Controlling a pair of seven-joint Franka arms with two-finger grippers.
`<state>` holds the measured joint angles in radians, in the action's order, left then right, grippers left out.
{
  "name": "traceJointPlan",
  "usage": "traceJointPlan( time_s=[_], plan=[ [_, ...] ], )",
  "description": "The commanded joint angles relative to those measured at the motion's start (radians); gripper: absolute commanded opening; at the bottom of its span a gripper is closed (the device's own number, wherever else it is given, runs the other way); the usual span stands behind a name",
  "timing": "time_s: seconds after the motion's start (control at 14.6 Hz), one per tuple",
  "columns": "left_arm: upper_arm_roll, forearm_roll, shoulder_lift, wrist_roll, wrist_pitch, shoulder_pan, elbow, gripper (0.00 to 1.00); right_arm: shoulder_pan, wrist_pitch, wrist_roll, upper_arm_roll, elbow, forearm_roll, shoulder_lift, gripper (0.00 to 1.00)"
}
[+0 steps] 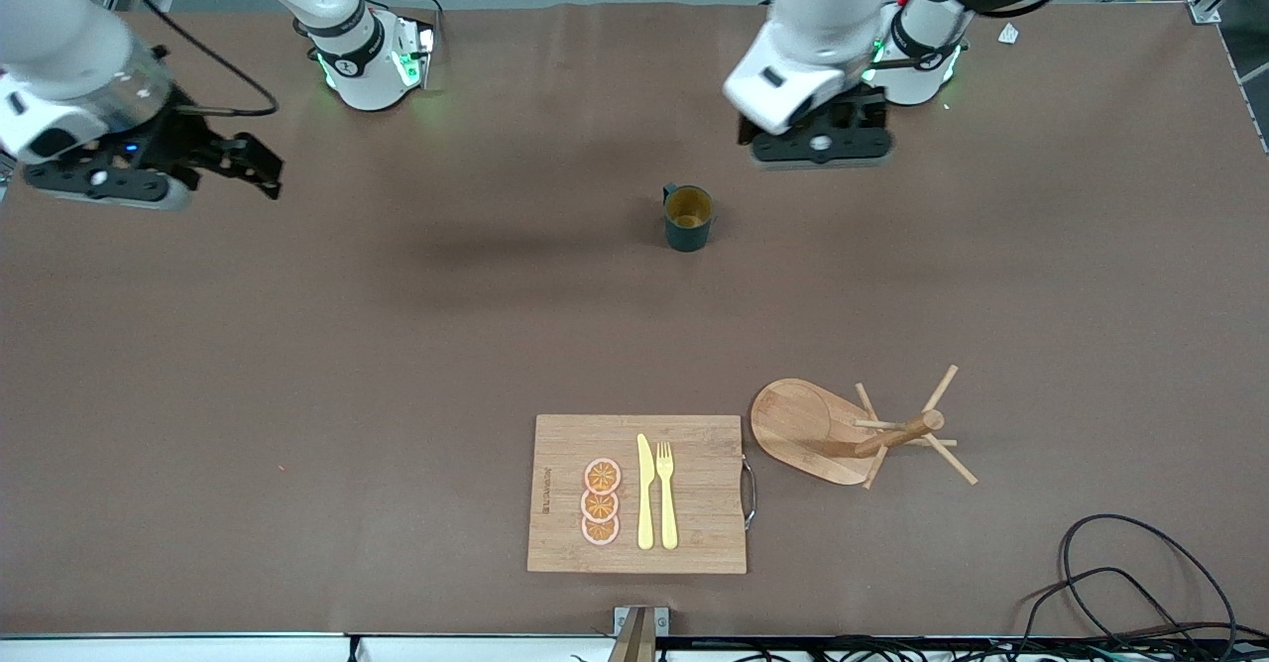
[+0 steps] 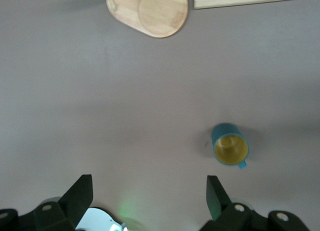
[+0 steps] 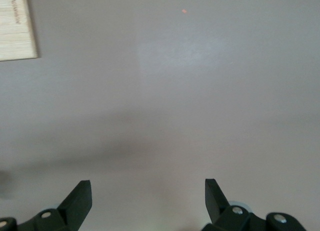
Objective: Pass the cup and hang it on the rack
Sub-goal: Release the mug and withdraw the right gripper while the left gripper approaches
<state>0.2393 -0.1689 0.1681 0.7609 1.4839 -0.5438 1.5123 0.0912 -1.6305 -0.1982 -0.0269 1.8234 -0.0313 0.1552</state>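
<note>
The small dark teal cylindrical cup [image 1: 687, 217] is being left standing upright on the brown worktop [image 1: 397, 345], apart from the left gripper [image 2: 150, 193] (jaws spread, empty); the right gripper [image 3: 148, 193] is being held likewise, well away.

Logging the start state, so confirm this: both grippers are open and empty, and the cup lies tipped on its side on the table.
Wrong on one point: the cup stands upright, mouth up, as the front view shows. The left gripper and right gripper are indeed open and empty.

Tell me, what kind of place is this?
Probably a robot lab: two robot arms stand at a brown table with a cup, a rack, and loose cables.
</note>
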Motion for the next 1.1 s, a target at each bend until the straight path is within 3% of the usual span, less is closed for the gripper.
traceJointPlan(
  time_s=[0.0,0.27,0.75,1.03],
  plan=[
    [-0.003,-0.138,0.098,0.255,0.018,-0.145,0.009,1.00,-0.053,-0.008,0.086,-0.016,-0.009,-0.012,0.023,1.00],
    [0.005,-0.196,0.206,0.646,0.094,-0.283,0.020,1.00,-0.048,-0.037,0.089,-0.019,-0.018,-0.015,0.018,1.00],
    [0.005,-0.489,0.342,1.373,0.191,-0.519,0.181,1.00,-0.102,-0.057,0.189,-0.013,-0.050,-0.009,-0.003,1.00],
    [0.008,-0.622,0.418,1.599,0.239,-0.565,0.253,1.00,-0.093,-0.046,0.178,-0.018,-0.059,-0.009,-0.009,1.00]
  ],
)
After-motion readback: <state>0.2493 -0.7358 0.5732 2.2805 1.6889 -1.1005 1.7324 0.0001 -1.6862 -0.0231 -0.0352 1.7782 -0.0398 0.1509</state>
